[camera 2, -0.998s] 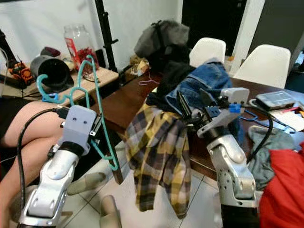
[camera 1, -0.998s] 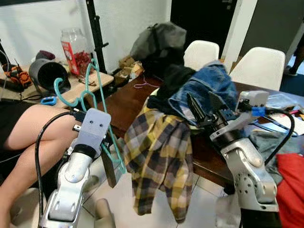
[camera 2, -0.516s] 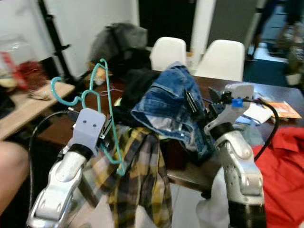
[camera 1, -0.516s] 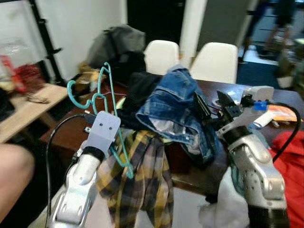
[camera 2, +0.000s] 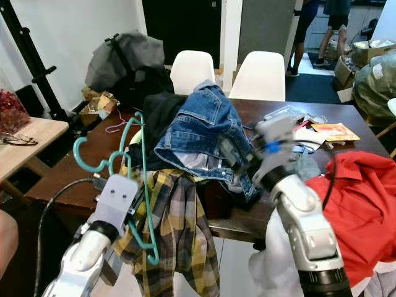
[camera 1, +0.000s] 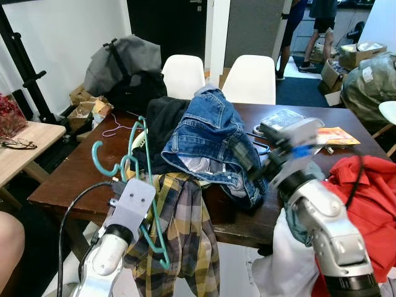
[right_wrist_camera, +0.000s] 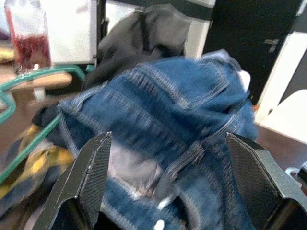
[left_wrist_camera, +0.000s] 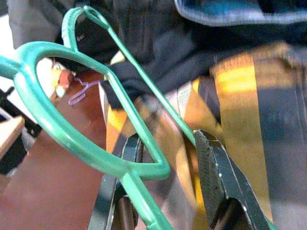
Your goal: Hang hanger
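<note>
- Dining room: dark wooden table [camera 1: 80, 179] heaped with clothes, two white chairs [camera 1: 249, 79] behind it, white wall and black door at the back.
- Nearest, low on the left: left gripper [left_wrist_camera: 168, 191] clenched on the lower wire of a teal hanger [camera 1: 133, 179], hook end left, held sideways in front of the table's near edge.
- From the left wrist: black fingers [left_wrist_camera: 218, 182] on either side of the green wire, hanger loop rising past them, plaid cloth just behind. From the head: same hanger overlapping the plaid shirt [camera 1: 185, 241], which droops off the table edge toward the floor.
- To the right at about the same depth: right gripper [right_wrist_camera: 172, 177] spread wide, empty, raised above the table and aimed at the denim jeans [camera 1: 213, 139]. Blurred in the head views; sharper from the right wrist, where both fingers frame the blue denim and a stretch of teal hanger lies beyond.
- Beside the right arm: red garment [camera 1: 365, 198] over the table's right end.
- Mid-table: denim jeans piled on a black garment [camera 1: 162, 120]; papers and a packet [camera 1: 281, 119] further right.
- Far left: light wooden side table [camera 1: 25, 145] with glasses on it.
- Farthest: grey bag [camera 1: 124, 59] against the wall; a person's legs [camera 1: 322, 25] in the doorway.
</note>
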Tool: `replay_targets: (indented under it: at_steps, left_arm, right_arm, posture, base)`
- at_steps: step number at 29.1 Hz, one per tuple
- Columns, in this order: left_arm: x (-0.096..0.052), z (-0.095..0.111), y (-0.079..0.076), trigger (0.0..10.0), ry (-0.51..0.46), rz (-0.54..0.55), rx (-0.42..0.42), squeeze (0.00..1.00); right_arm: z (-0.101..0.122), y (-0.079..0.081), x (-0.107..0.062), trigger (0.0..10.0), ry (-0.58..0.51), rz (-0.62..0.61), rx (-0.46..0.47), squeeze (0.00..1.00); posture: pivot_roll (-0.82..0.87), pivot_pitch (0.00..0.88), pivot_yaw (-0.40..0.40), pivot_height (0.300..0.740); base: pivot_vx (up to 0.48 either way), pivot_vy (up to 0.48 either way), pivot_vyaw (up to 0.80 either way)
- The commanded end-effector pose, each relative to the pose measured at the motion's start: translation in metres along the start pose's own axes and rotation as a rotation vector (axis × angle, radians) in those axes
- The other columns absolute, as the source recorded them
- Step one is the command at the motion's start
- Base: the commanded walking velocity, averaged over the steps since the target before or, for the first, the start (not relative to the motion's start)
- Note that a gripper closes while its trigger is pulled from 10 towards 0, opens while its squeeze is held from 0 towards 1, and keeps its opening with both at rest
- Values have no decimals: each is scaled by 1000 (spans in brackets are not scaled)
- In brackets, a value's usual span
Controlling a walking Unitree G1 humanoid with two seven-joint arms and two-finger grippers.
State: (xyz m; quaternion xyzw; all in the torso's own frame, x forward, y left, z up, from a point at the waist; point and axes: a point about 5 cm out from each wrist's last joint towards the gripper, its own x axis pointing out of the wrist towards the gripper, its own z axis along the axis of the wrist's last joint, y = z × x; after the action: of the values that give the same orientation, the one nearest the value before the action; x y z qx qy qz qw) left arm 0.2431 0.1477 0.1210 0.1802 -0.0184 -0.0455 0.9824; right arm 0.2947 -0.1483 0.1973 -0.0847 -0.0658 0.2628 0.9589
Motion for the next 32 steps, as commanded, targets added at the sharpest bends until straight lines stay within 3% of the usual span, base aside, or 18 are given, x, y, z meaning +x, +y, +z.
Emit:
replay_targets:
  at_steps: [1, 6, 10, 13, 15, 17, 18, 19, 22, 23, 25, 29, 32]
  left_arm:
    - [-4, -8, 1, 10000, 55, 24, 5, 0]
    - [-7, -11, 5, 10000, 55, 95, 59, 0]
    - [3, -10, 20, 10000, 16, 184, 124, 0]
    - [5, -11, 22, 10000, 10, 196, 130, 0]
    - [6, -11, 21, 10000, 9, 197, 133, 0]
    - [7, -12, 18, 10000, 8, 192, 138, 0]
    - [7, -12, 18, 10000, 8, 192, 138, 0]
    - [7, -11, 16, 10000, 5, 186, 149, 0]
    - [7, -11, 15, 10000, 2, 184, 156, 0]
    - [9, -11, 14, 10000, 0, 182, 163, 0]
    - [9, -11, 14, 10000, 0, 182, 163, 0]
    - [11, -12, 12, 10000, -9, 183, 175, 0]
    - [11, -12, 12, 10000, -9, 183, 175, 0]
  right_arm:
    - [-12, 6, 1, 10000, 71, 20, -4, 0]
    - [-41, 18, 21, 10000, 216, -54, 47, 0]
    - [-53, 9, 47, 10000, 288, -206, 111, 0]
    - [-55, 6, 51, 10000, 304, -228, 114, 0]
    - [-62, 2, 53, 10000, 343, -253, 78, 0]
    - [-72, -4, 53, 10000, 402, -277, -14, 0]
    - [-72, -4, 53, 10000, 402, -277, -14, 0]
    - [-75, -5, 53, 10000, 422, -279, -88, 0]
    - [-76, -6, 53, 10000, 430, -276, -142, 0]
    - [-75, -6, 54, 10000, 421, -273, -202, 0]
    - [-75, -6, 54, 10000, 421, -273, -202, 0]
    - [-61, -8, 62, 10000, 335, -315, -289, 0]
    - [-61, -8, 62, 10000, 335, -315, -289, 0]
  posture:
    - [-32, 0, 1, 740]
    - [-22, 0, -10, 740]
    - [-14, 0, -17, 740]
    - [-14, 0, -17, 740]
    - [6, 0, -27, 740]
    - [21, 0, -32, 740]
    - [21, 0, -32, 740]
    - [32, 0, -38, 740]
    - [37, 0, -40, 740]
    - [36, 0, -40, 740]
    - [36, 0, -40, 740]
    - [40, 0, -43, 740]
    - [40, 0, -43, 740]
  base:
    - [0, 0, 0]
    - [0, 0, 0]
    - [0, 0, 0]
    - [0, 0, 0]
    - [0, 0, 0]
    - [0, 0, 0]
    - [0, 0, 0]
    - [0, 0, 0]
    - [0, 0, 0]
    - [0, 0, 0]
    - [0, 0, 0]
    - [0, 0, 0]
    - [0, 0, 0]
